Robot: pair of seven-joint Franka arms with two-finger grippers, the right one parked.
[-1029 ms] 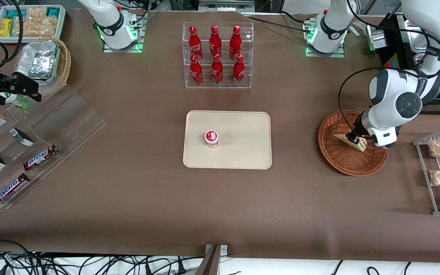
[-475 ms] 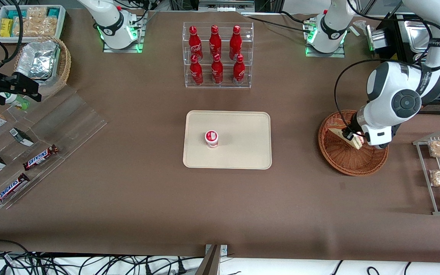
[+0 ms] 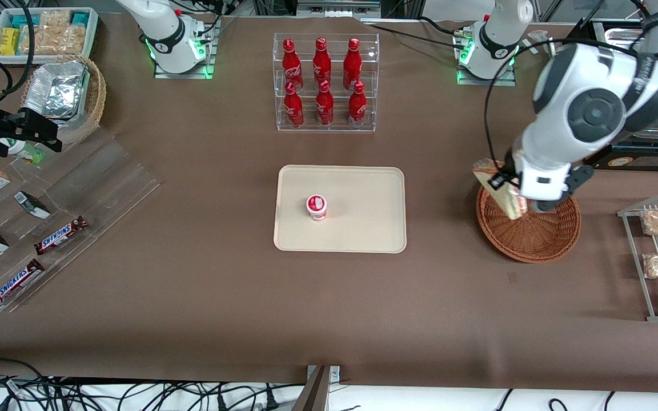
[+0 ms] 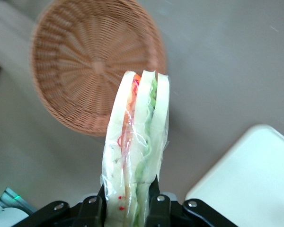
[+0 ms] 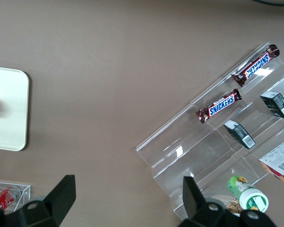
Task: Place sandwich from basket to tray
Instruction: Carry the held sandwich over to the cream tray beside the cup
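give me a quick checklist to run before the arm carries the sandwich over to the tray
1. Grip: pincer shut on the sandwich, fingers clamping its lower end. Ok.
2. Lift: sandwich hangs clear above the basket, over the rim that faces the tray. Ok.
3. Basket: nothing else shows in it in the wrist view. Ok.
4. Drop spot: tray has bare surface, but a small red-and-white cup stands on it; aim for the side nearer the basket. Ok.
5. Path: only bare brown table between basket and tray. Ok.
6. Wrap slipping in the fingers: cannot tell.
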